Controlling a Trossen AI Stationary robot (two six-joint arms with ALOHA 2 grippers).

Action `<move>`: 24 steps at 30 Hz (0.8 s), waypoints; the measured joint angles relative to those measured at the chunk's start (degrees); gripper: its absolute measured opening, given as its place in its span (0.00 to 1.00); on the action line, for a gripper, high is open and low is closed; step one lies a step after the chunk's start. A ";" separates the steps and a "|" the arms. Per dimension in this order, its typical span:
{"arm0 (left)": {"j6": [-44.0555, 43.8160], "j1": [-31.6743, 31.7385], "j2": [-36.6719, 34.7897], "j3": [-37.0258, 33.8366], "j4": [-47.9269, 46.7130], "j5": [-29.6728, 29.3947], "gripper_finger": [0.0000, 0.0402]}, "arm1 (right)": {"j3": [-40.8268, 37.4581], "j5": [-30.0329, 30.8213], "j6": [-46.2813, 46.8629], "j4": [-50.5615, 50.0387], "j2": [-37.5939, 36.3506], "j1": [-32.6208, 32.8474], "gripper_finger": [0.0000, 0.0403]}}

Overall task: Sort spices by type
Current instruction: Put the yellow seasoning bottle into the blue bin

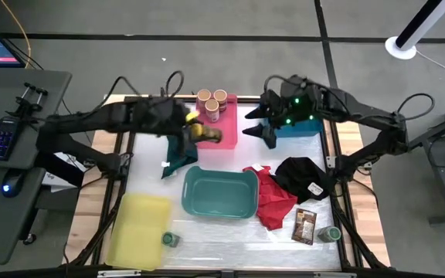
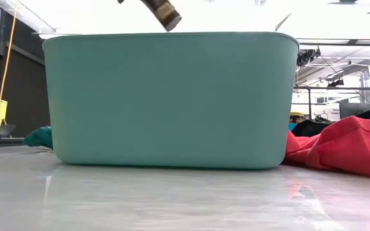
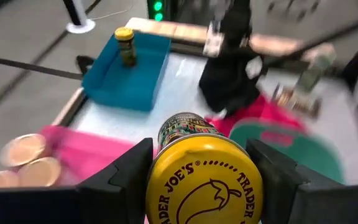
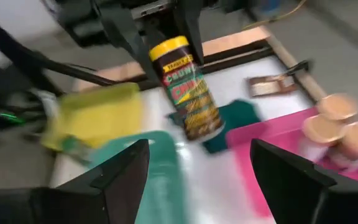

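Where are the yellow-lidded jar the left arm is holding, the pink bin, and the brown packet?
yellow-lidded jar [image 4: 185,87], right wrist view, on its label.
pink bin [image 1: 230,122], high view, on its bare floor.
brown packet [image 1: 305,226], high view, on its middle.

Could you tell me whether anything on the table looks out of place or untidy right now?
Yes. A red cloth and a black cloth lie crumpled beside the teal bin, with a brown packet and a green-lidded jar loose nearby. The left gripper holds a yellow-lidded jar tilted in mid-air.
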 joint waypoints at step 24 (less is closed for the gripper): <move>-6.13 5.80 8.26 -0.02 16.76 14.87 0.48 | -0.02 18.06 -14.50 3.85 13.90 7.81 0.68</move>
